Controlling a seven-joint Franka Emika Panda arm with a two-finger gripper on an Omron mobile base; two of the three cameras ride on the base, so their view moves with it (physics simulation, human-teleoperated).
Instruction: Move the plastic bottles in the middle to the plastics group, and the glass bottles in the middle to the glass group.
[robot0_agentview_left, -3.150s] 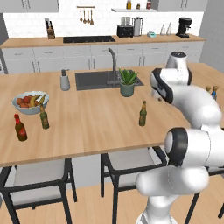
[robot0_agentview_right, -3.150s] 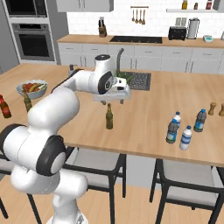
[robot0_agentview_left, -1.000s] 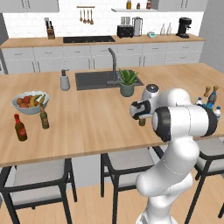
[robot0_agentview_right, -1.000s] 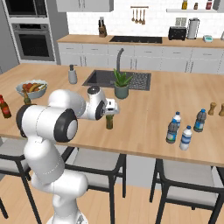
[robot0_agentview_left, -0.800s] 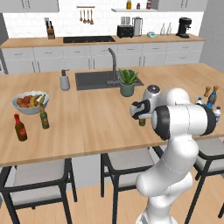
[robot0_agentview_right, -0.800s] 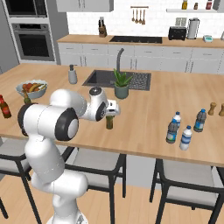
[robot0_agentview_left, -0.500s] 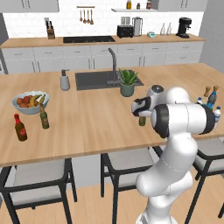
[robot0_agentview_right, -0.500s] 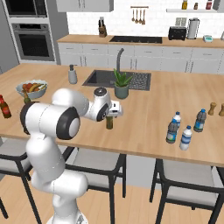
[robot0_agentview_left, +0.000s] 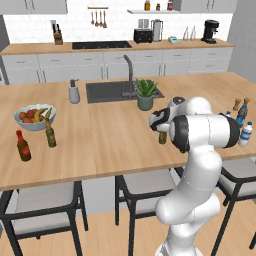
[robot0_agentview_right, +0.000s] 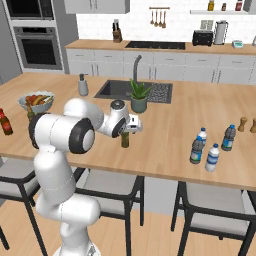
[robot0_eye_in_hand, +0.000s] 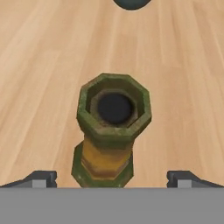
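A slim olive-brown glass bottle (robot0_agentview_left: 162, 136) (robot0_agentview_right: 125, 139) stands upright mid-counter. My gripper (robot0_agentview_left: 159, 120) (robot0_agentview_right: 131, 125) hangs just above it, open; in the hand view the bottle's mouth (robot0_eye_in_hand: 114, 107) sits centred, with one fingertip (robot0_eye_in_hand: 41, 178) far out to each side and nothing gripped. The glass group, a red bottle (robot0_agentview_left: 22, 146) (robot0_agentview_right: 5, 122) and an olive bottle (robot0_agentview_left: 50, 134), stands at the left near the fruit bowl. Blue-capped plastic bottles (robot0_agentview_right: 212, 157) (robot0_agentview_left: 245, 134) cluster at the right end.
A potted plant (robot0_agentview_left: 146, 95) (robot0_agentview_right: 139, 97) stands just behind the bottle, beside the sink (robot0_agentview_left: 107, 91). A grey soap dispenser (robot0_agentview_left: 74, 93) and fruit bowl (robot0_agentview_left: 34, 116) sit to the left. Small shakers (robot0_agentview_right: 243, 123) stand at the far right. Stools line the near counter edge.
Since the earliest frames the arm has swung down and brought the hand over the olive bottle. Over the last second it has only shifted slightly; the jaws stayed open.
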